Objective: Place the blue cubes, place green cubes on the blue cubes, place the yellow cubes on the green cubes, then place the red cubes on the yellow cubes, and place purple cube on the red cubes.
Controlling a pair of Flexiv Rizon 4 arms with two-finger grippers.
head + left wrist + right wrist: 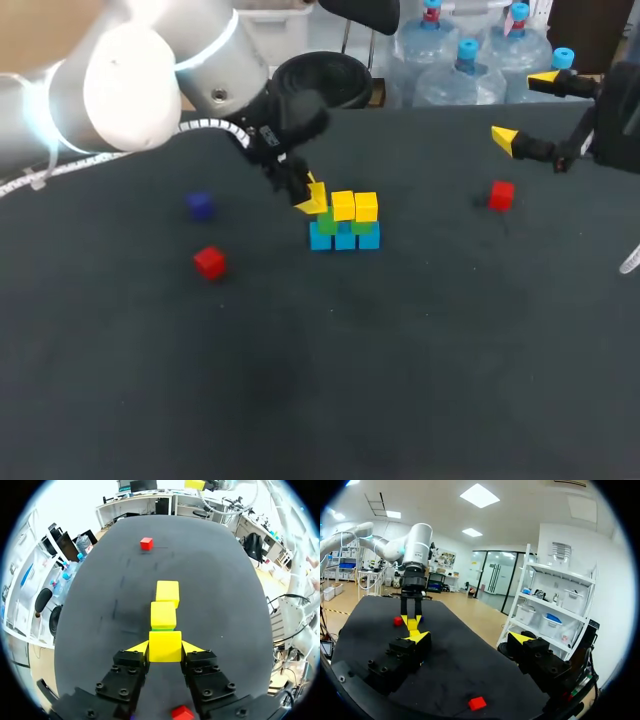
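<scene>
Nearest me, a red cube lay on the desk left of centre, and just beyond it at mid-frame stood three blue cubes in a row, with green cubes on them and two yellow cubes on top. My left hand pinched a third yellow cube from both sides at the row's left end, above a green one. A purple cube sat further left, a second red cube lay at the right, and my right hand hung spread wide in the upper right corner.

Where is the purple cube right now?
Head view: the purple cube lies on the left, just beyond a red cube, well left of the stacked cubes.
</scene>
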